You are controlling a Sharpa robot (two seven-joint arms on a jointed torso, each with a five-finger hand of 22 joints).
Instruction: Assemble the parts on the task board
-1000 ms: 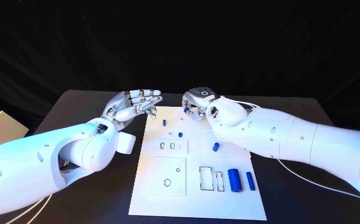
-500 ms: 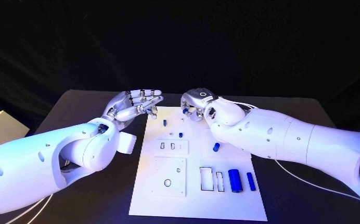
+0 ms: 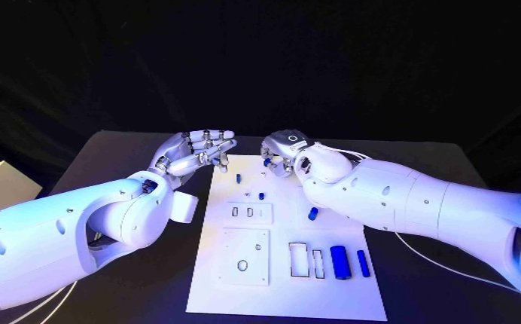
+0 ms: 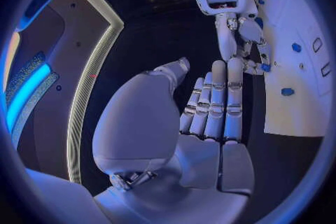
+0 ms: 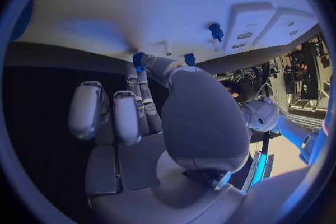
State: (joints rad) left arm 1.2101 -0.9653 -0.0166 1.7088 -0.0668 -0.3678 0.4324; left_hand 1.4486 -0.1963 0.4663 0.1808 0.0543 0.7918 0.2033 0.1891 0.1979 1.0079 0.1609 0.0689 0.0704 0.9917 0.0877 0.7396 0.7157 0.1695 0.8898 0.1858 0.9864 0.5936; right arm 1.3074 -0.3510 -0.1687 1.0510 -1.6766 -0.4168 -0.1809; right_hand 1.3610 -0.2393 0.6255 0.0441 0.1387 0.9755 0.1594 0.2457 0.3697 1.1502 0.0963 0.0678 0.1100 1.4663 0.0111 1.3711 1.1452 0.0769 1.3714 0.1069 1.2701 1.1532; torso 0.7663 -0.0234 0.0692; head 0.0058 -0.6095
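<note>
The white task board [image 3: 282, 294] lies in the middle of the table. My right hand [image 3: 287, 152] hovers at its far edge and pinches a small blue part [image 3: 269, 159] between thumb and fingers; the part's ends [image 5: 139, 59] stick out by the thumb. My left hand [image 3: 199, 151] hangs over the board's far left corner, fingers together and slightly curled, holding nothing. From the left wrist, my left hand [image 4: 203, 117] faces the right hand [image 4: 234, 28]. A blue peg [image 3: 238, 177] stands near the far end, also seen from the right wrist as the peg [image 5: 215, 29].
On the board lie a short blue piece [image 3: 312, 212], a thick blue cylinder [image 3: 339, 261] and a thinner blue rod [image 3: 363, 262] at the near right. Raised white blocks with slots [image 3: 248, 212] and empty rectangular cut-outs [image 3: 297, 258] sit in its middle. Black table [image 3: 130, 158] surrounds it.
My right hand has edged slightly left along the board's far edge, still holding the blue part. The left hand has stayed where it was.
</note>
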